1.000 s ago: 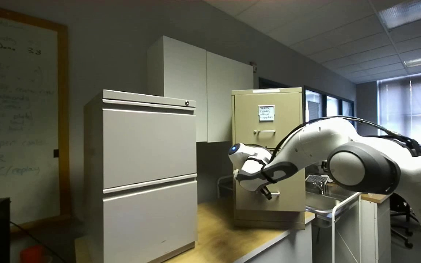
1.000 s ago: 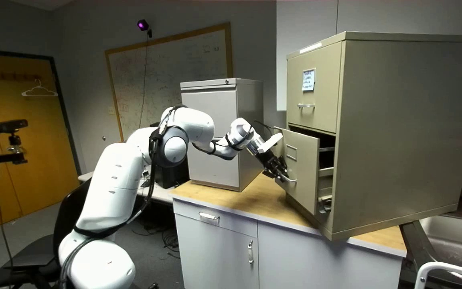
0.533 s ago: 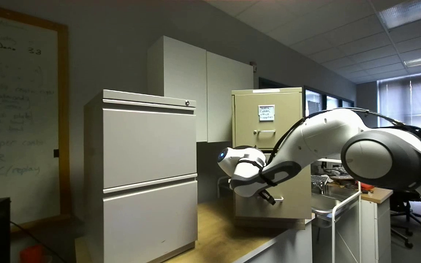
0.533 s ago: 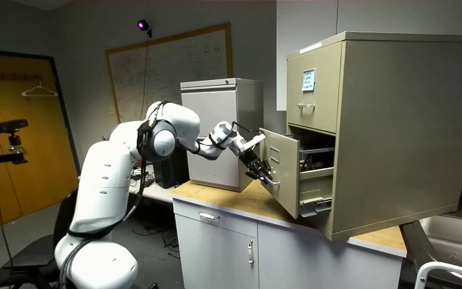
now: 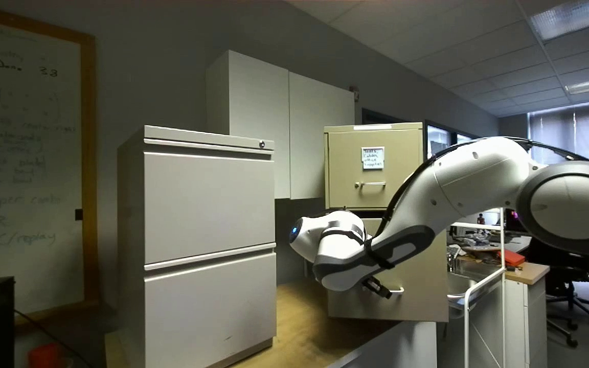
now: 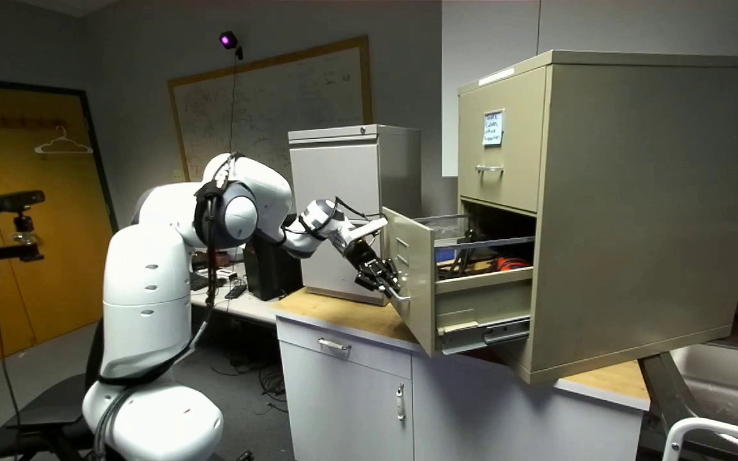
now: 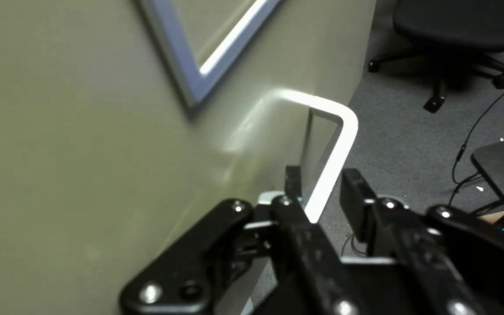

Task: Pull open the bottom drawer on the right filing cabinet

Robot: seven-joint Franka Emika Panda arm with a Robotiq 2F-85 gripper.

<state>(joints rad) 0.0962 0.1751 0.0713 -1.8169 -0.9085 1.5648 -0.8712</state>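
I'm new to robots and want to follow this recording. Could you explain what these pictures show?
The white machine is a robot arm, ending in a black two-fingered gripper. Two pictures look on from outside the arm, from different places; the close-up is the wrist view. On the wood-topped counter stand a pale-grey two-drawer cabinet and a tan filing cabinet, whose bottom drawer is pulled out. Red and dark things inside are unclear. In the close-up, the fingers stand on either side of the drawer's silver handle, with gaps showing, so it looks hooked rather than clamped.
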